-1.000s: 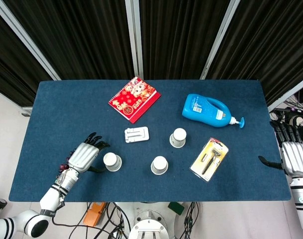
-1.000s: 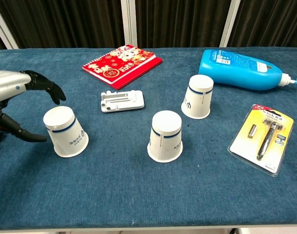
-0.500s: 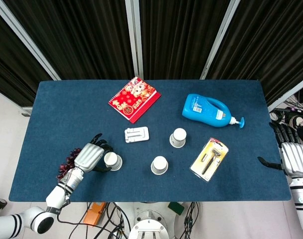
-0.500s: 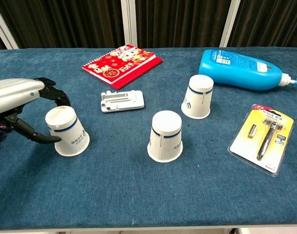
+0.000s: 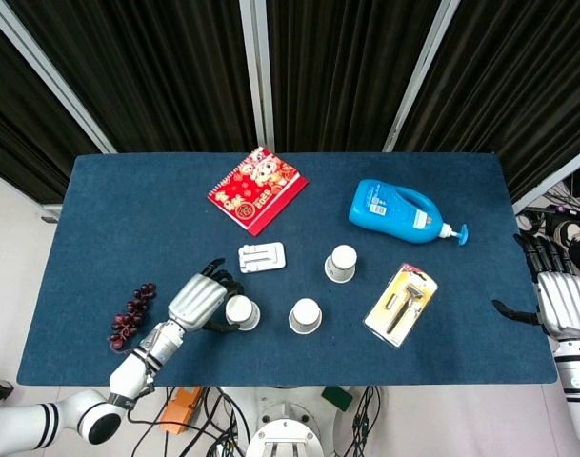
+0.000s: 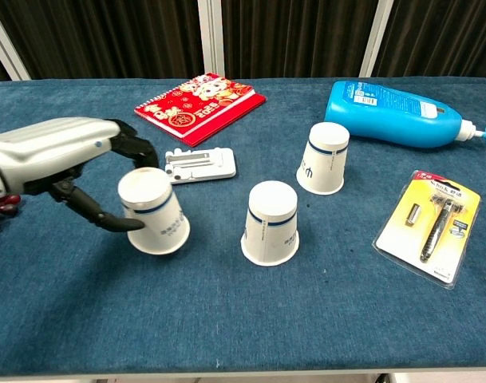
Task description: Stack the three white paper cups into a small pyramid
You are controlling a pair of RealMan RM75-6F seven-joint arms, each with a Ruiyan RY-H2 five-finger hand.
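Cup (image 6: 153,212) gripped by left hand (image 6: 63,153), tilted, at 9 o'clock of middle cup (image 6: 270,222); right hand (image 5: 562,301) open, holding nothing.

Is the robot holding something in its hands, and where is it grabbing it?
The left hand grips one white paper cup by its side wall, fingers behind and thumb in front. The right hand holds nothing, off at the table's edge.

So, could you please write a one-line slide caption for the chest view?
Left hand grips one inverted paper cup beside two others on the blue table.
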